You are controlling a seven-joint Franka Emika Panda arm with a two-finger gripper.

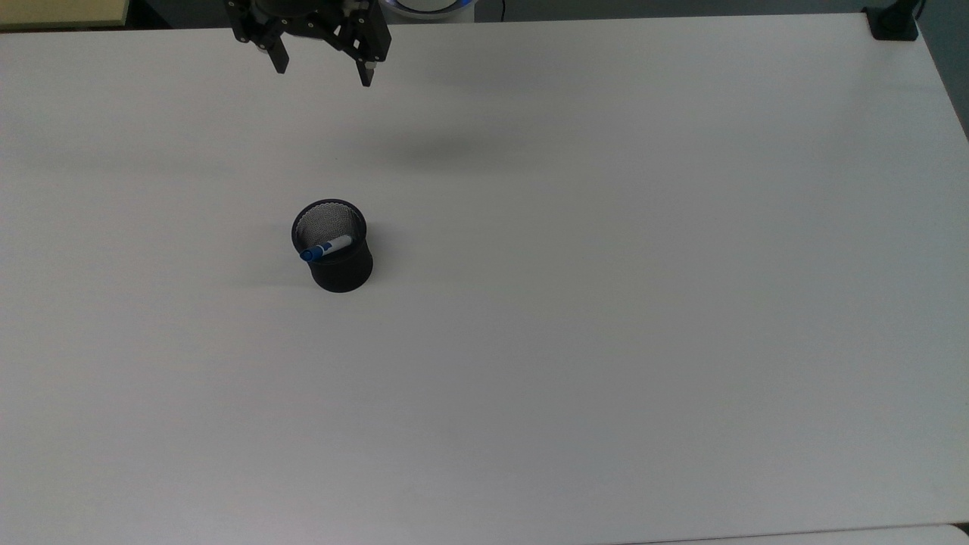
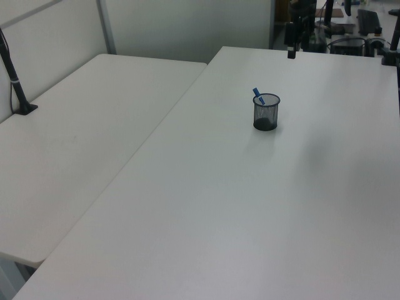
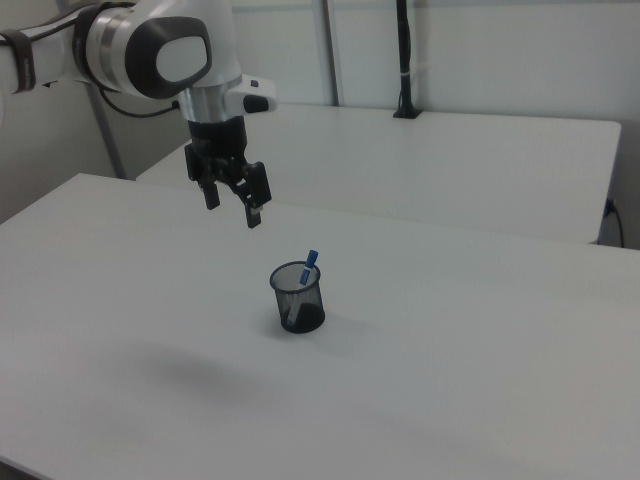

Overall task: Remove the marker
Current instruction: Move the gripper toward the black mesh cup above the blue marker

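1. White and bare, the table (image 1: 606,341) carries a single black mesh cup (image 1: 337,257), which stands upright a little toward the top view's left of centre.
2. A second white table (image 3: 480,160) runs alongside the first one, and a black post (image 3: 405,60) is clamped at its far edge in the right view.
3. Inside the cup sits the marker (image 1: 325,248), leaning against the rim. Its blue cap (image 3: 311,258) pokes up above the rim, tilted toward the right view's right, and its white barrel slopes down into the mesh.
4. In the left view the marker (image 2: 259,96) tips toward the left view's left, its blue end clear of the cup (image 2: 265,114).
5. Hanging in the air, the claw (image 3: 232,207) is well apart from the cup (image 3: 298,298), above the table and toward the right view's left of it.
6. Its two black fingers (image 1: 280,59) are spread apart with nothing between them, pointing down.
7. In the top view the claw (image 1: 324,72) is at the upper edge, beyond the cup, with a soft shadow (image 1: 447,147) on the table nearby.
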